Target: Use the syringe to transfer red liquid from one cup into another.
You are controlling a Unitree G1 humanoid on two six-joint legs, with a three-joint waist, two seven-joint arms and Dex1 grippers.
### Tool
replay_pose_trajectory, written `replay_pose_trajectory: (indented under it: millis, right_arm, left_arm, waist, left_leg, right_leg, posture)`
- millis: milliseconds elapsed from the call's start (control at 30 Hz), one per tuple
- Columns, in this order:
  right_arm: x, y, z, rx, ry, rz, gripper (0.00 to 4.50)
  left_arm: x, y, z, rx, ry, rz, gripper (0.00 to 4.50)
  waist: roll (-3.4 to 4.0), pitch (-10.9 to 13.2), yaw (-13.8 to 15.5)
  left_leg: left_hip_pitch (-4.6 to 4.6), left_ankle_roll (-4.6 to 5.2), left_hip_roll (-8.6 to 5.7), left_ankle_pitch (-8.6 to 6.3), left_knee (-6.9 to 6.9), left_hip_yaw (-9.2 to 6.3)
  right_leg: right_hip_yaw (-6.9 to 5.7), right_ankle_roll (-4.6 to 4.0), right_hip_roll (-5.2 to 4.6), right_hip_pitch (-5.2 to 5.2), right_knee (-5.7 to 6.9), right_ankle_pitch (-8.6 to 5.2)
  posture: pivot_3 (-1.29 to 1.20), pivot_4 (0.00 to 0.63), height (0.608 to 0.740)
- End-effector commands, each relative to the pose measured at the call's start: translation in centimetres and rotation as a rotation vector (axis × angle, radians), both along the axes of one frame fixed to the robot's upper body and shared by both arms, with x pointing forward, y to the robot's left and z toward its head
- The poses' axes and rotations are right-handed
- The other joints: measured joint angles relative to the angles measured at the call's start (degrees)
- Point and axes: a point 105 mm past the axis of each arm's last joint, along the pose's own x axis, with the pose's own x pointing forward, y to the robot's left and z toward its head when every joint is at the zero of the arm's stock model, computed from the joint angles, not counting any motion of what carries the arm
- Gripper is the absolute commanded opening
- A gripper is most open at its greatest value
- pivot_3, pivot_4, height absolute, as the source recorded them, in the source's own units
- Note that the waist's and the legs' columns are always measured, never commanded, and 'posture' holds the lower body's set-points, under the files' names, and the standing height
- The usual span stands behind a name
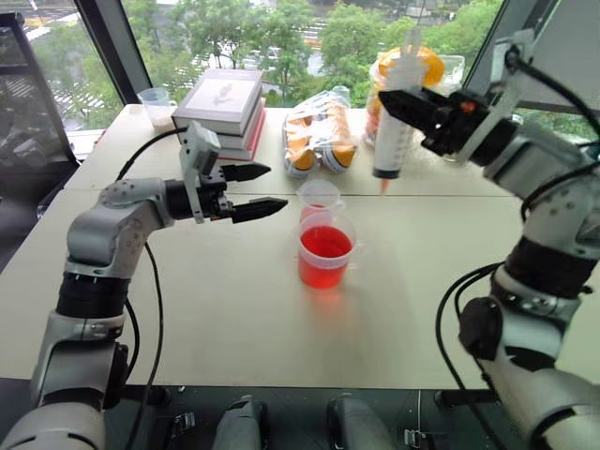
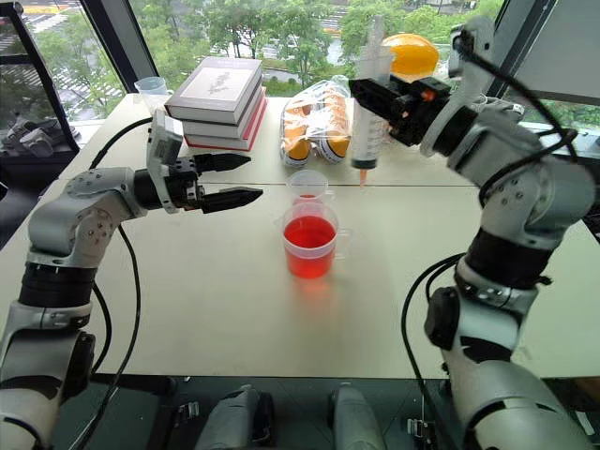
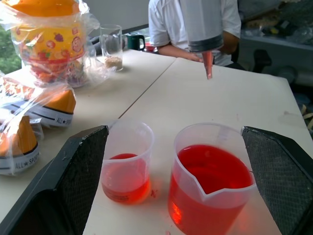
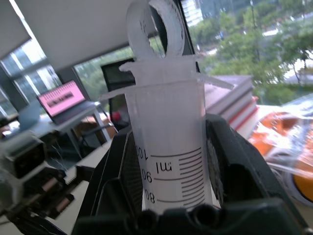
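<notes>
While my right end effector (image 1: 405, 103) is clamping the syringe (image 1: 395, 131) upright, tip down, above and just behind the beaker (image 1: 325, 251) of red liquid (image 1: 325, 246) on the counter (image 1: 234, 309), I am holding my left end effector (image 1: 264, 189) wide open beside the beaker, with the smaller cup (image 1: 318, 199) just behind it.

The syringe (image 1: 396, 117) hangs upright in the air, orange tip down, clear barrel with printed scale marks and its white plunger up top. The wide beaker cup (image 1: 325, 249) (little side handle, pour lip) sits on the worktop about half full of red liquid (image 1: 325, 246). Just behind it, the smaller cup (image 1: 318, 198) holds just a shallow red layer.
</notes>
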Motion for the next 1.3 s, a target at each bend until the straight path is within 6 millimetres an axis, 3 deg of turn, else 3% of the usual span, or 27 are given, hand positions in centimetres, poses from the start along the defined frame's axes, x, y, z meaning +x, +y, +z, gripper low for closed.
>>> replay_pose_trajectory:
  millis: [33, 233, 467, 700, 1033, 1133, 1300]
  right_arm:
    - [-2.4, 2.1, -0.5, 0.028, -0.111, 0.069, 1.38]
    - [-1.7, 3.6, -5.5, 0.044, -0.1, 0.049, 1.38]
    - [-0.8, 4.7, -9.6, -0.015, -0.106, -0.006, 1.38]
    - [-1.2, 5.2, -10.3, -0.029, -0.124, -0.005, 1.38]
    - [-1.7, 5.8, -10.1, -0.049, -0.149, 0.016, 1.38]
    - [-1.7, 5.9, -10.1, -0.061, -0.155, 0.02, 1.38]
    - [-1.6, 5.9, -10.1, -0.064, -0.157, 0.019, 1.38]
  left_arm:
    - [0.1, -0.9, 2.0, 0.002, -0.069, -0.057, 4.5]
    - [0.5, -2.1, 3.1, -0.009, -0.097, -0.111, 4.5]
    - [1.8, -3.4, 4.3, -0.025, -0.125, -0.106, 4.5]
    - [2.5, -5.1, 5.0, -0.056, -0.142, -0.126, 4.5]
    - [2.8, -8.1, 3.7, -0.06, -0.106, -0.21, 4.5]
    - [2.6, -8.6, 3.7, -0.066, -0.094, -0.247, 3.62]
    - [1.7, -8.8, 3.7, -0.067, -0.089, -0.308, 0.97]
  waist:
    - [0.0, 0.0, 0.0]
    - [0.0, 0.0, -0.3]
    - [0.0, 0.0, -0.4]
    - [-0.01, 0.0, -0.3]
    - [-0.01, 0.0, -0.3]
    - [-0.01, 0.0, -0.3]
    - [-0.01, 0.0, -0.3]
  left_leg:
    - [-0.02, 0.0, 0.0, 0.0, 0.0, -0.01]
    - [-0.03, 0.01, -0.02, 0.0, 0.03, -0.02]
    - [-0.02, 0.0, -0.01, 0.01, 0.05, -0.07]
    - [-0.02, 0.0, -0.01, 0.01, 0.06, -0.07]
    - [-0.02, 0.01, -0.01, 0.01, 0.06, -0.08]
    - [-0.02, 0.01, -0.01, 0.01, 0.06, -0.08]
    - [-0.02, 0.01, -0.01, 0.01, 0.06, -0.09]
  right_leg:
    - [0.0, 0.0, 0.01, -0.01, 0.0, 0.0]
    - [0.0, 0.0, 0.02, -0.01, 0.01, 0.0]
    - [0.01, 0.0, 0.08, -0.01, 0.06, 0.0]
    - [0.01, 0.01, 0.07, 0.0, 0.04, 0.0]
    - [0.01, 0.01, 0.08, 0.0, 0.02, -0.01]
    - [0.01, 0.01, 0.08, 0.0, 0.01, 0.0]
    - [0.01, 0.01, 0.09, 0.0, 0.02, -0.01]
  posture:
    - [0.0, 0.15, 0.74]
    - [0.0, 0.15, 0.74]
    - [0.0, 0.15, 0.74]
    - [0.0, 0.15, 0.74]
    - [0.0, 0.15, 0.74]
    - [0.0, 0.15, 0.74]
    - [0.0, 0.15, 0.74]
